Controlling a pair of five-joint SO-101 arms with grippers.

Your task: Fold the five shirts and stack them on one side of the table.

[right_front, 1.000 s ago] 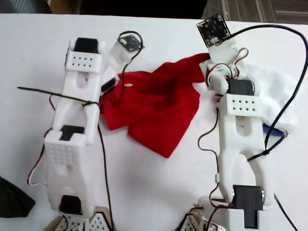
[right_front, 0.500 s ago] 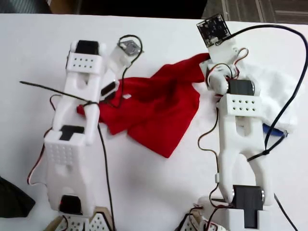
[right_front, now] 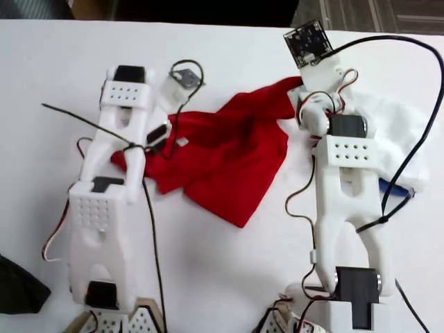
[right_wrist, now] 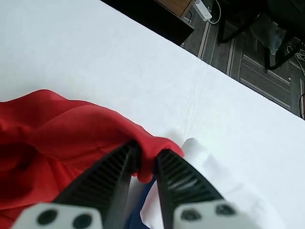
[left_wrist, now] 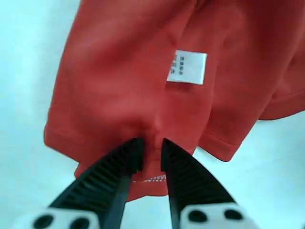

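Left gripper [left_wrist: 151, 152]: pinched almost shut on a hem fold of the red shirt [right_front: 229, 152], near its white label [left_wrist: 187, 67]; right gripper [right_wrist: 147, 164]: same deal, clamped on the shirt's corner at about 1 o'clock. Sprawled crumpled in the middle of the table [right_front: 222, 263] between both arms, right next to a white shirt [right_front: 409, 132] and something blue [right_front: 397, 189] at 3 o'clock, partly under the right arm. Also spotting a dark cloth [right_front: 17, 288] way off at 8 o'clock.

on my high feed the white table [right_front: 222, 277] runs back to its far edge, with grey patterned flooring [right_front: 388, 14] past it. the right wrist camera gives me a white power strip [right_wrist: 202, 10] on that floor beside a wooden cabinet corner [right_wrist: 175, 5], and dark chair legs [right_wrist: 274, 45] farther off.
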